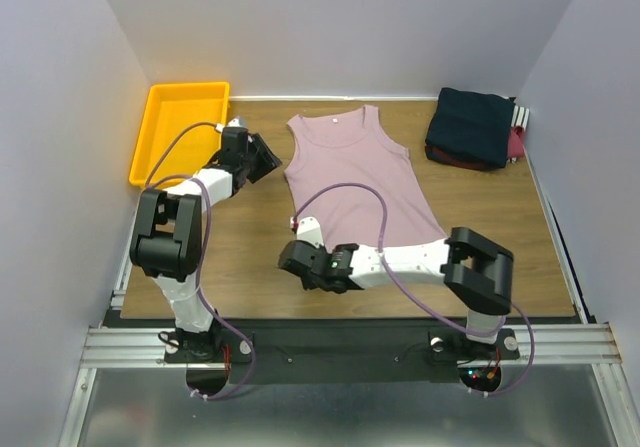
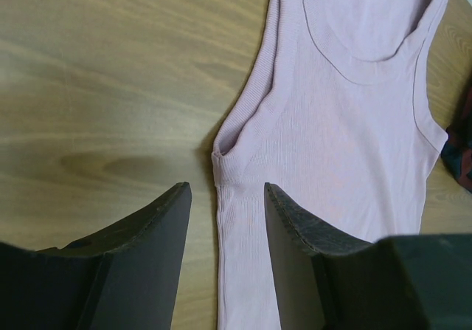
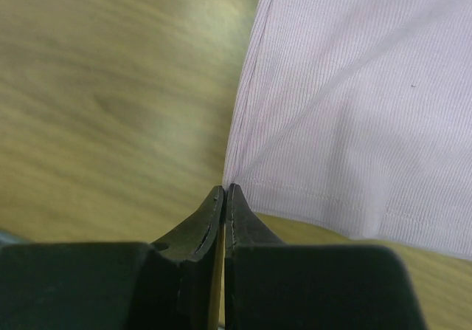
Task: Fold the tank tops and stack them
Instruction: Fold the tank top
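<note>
The dusty pink tank top lies spread flat on the wooden table, neck towards the far side. My left gripper is open at its left edge. In the left wrist view its jaws straddle the pink top's side seam just below the armhole, not closed on it. My right gripper is at the top's near left corner. In the right wrist view it is shut on the hem corner of the pink cloth, with creases fanning out from the pinch. Folded navy and maroon tops are stacked at the far right.
A yellow plastic tray stands at the far left against the wall. Grey walls close in the table on the left, back and right. The folded stack's edge shows at the right rim of the left wrist view.
</note>
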Controlling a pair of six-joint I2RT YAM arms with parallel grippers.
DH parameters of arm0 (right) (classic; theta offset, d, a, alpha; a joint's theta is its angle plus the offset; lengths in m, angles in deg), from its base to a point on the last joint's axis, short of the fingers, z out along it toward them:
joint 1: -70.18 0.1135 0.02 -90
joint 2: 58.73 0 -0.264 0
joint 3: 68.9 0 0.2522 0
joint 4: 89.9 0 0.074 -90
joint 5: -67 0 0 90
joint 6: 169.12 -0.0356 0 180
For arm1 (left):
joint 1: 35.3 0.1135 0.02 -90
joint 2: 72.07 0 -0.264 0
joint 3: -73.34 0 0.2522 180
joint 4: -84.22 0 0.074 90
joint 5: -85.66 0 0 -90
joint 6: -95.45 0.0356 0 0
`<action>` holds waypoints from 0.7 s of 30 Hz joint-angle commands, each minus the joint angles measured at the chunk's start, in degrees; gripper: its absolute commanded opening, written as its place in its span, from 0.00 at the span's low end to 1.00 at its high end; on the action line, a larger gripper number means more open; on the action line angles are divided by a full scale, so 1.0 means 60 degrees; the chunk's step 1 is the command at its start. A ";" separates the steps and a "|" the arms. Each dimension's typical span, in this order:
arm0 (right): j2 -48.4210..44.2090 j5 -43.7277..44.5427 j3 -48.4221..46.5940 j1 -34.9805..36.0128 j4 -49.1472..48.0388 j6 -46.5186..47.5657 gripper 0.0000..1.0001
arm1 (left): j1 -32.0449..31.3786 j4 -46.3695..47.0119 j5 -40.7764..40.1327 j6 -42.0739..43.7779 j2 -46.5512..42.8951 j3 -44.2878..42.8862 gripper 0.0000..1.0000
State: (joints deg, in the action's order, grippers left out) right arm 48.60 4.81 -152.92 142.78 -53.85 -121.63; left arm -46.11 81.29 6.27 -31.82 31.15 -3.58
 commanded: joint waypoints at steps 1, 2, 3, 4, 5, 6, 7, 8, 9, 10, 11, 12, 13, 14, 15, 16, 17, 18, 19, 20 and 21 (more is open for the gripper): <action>-0.1449 -0.0941 0.0853 0.0132 -0.0417 -0.0197 0.00 | -0.0263 0.0698 -0.0333 -0.0247 -0.1074 0.0796 0.56; -0.1598 -0.1075 0.1160 0.0132 -0.0505 -0.0226 0.00 | -0.0380 0.0816 -0.0319 -0.0262 -0.1249 0.0973 0.57; -0.1715 -0.1177 0.1264 0.0146 -0.0535 -0.0313 0.00 | -0.0454 0.0875 -0.0362 -0.0276 -0.1324 0.1222 0.57; -0.1919 -0.1367 0.1382 0.0132 -0.0579 -0.0357 0.00 | -0.0512 0.0919 -0.0377 -0.0276 -0.1353 0.1311 0.58; -0.2023 -0.1441 0.1484 0.0132 -0.0666 -0.0387 0.01 | -0.0586 0.1021 -0.0319 -0.0276 -0.1383 0.1414 0.58; -0.2125 -0.1457 0.1616 0.0132 -0.0696 -0.0460 0.00 | -0.0731 0.1124 -0.0289 -0.0276 -0.1397 0.1589 0.59; -0.2184 -0.1471 0.1661 0.0146 -0.0711 -0.0475 0.00 | -0.0820 0.1110 -0.0347 -0.0247 -0.1354 0.1605 0.59; -0.2257 -0.1486 0.1661 0.0146 -0.0696 -0.0490 0.00 | -0.0879 0.0936 -0.0565 -0.0247 -0.1180 0.1562 0.59; -0.2287 -0.1457 0.1632 0.0132 -0.0711 -0.0490 0.00 | -0.0937 0.0833 -0.0596 -0.0247 -0.1076 0.1518 0.59; -0.2316 -0.1486 0.1603 0.0132 -0.0711 -0.0490 0.00 | -0.0952 0.0875 -0.0597 -0.0291 -0.0988 0.1546 0.59; -0.2302 -0.1472 0.1573 0.0132 -0.0711 -0.0475 0.00 | -0.0953 0.0876 -0.0655 -0.0335 -0.0813 0.1532 0.59; -0.2288 -0.1471 0.1559 0.0132 -0.0696 -0.0475 0.00 | -0.0967 0.0847 -0.0670 -0.0350 -0.0725 0.1503 0.59; -0.2273 -0.1471 0.1515 0.0132 -0.0711 -0.0461 0.00 | -0.0982 0.0832 -0.0670 -0.0364 -0.0637 0.1444 0.59; -0.2258 -0.1457 0.1500 0.0132 -0.0711 -0.0475 0.00 | -0.0996 0.0803 -0.0742 -0.0364 -0.0505 0.1415 0.59; -0.2244 -0.1457 0.1500 0.0132 -0.0711 -0.0475 0.00 | -0.1011 0.0773 -0.0801 -0.0379 -0.0475 0.1371 0.59; -0.2244 -0.1471 0.1500 0.0132 -0.0711 -0.0475 0.00 | -0.1026 0.0730 -0.0845 -0.0393 -0.0431 0.1342 0.59; -0.2244 -0.1471 0.1514 0.0132 -0.0711 -0.0490 0.00 | -0.1040 0.0628 -0.1020 -0.0408 -0.0344 0.1298 0.59; -0.2244 -0.1471 0.1515 0.0132 -0.0711 -0.0504 0.01 | -0.1040 0.0554 -0.1109 -0.0408 -0.0285 0.1254 0.58; -0.2244 -0.1486 0.1515 0.0146 -0.0711 -0.0504 0.00 | -0.1069 0.0510 -0.1167 -0.0423 -0.0255 0.1224 0.58; -0.2244 -0.1486 0.1515 0.0132 -0.0711 -0.0504 0.00 | -0.1070 0.0495 -0.1241 -0.0437 -0.0139 0.1195 0.58; -0.2229 -0.1486 0.1486 0.0132 -0.0711 -0.0490 0.00 | -0.1070 0.0495 -0.1256 -0.0452 -0.0065 0.1166 0.58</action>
State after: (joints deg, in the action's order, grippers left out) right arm 36.53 -3.58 -142.83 143.02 -55.80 -123.96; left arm -52.19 84.33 1.15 -34.16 30.28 5.38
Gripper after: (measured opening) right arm 0.054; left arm 0.585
